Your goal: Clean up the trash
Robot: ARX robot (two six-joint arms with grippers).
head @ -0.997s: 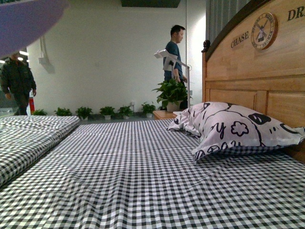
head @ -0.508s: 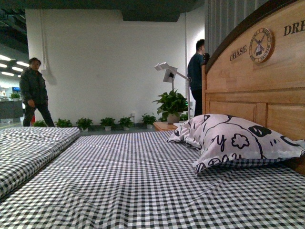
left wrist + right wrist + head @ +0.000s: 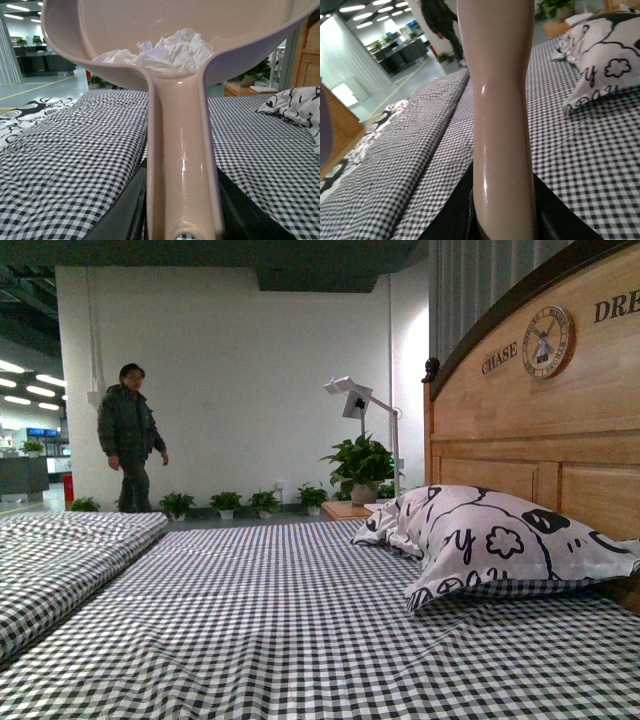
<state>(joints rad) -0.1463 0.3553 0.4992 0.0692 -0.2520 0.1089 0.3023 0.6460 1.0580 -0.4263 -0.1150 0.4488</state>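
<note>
The trash (image 3: pixel 165 49), a crumpled wad of white tissue, lies inside the pan of the pale pinkish dustpan (image 3: pixel 182 150). My left gripper (image 3: pixel 181 210) is shut on the dustpan's handle and holds it raised above the checked bed (image 3: pixel 75 160). In the right wrist view, my right gripper (image 3: pixel 502 215) is shut on the pale brush handle (image 3: pixel 502 115), which stands upright above the bed (image 3: pixel 580 165); the bristles are out of view. Neither arm nor tool shows in the front view.
A black-and-white patterned pillow (image 3: pixel 500 540) lies against the wooden headboard (image 3: pixel 540 430) on the right. A folded checked quilt lies on the left of the bed. A person (image 3: pixel 130 440) walks along the far wall past potted plants (image 3: pixel 360 465) and a lamp (image 3: pixel 355 400).
The front view has sunk slightly and the dustpan edge at its top left has left the picture. The man by the headboard has gone; the person at the left has walked rightward.
</note>
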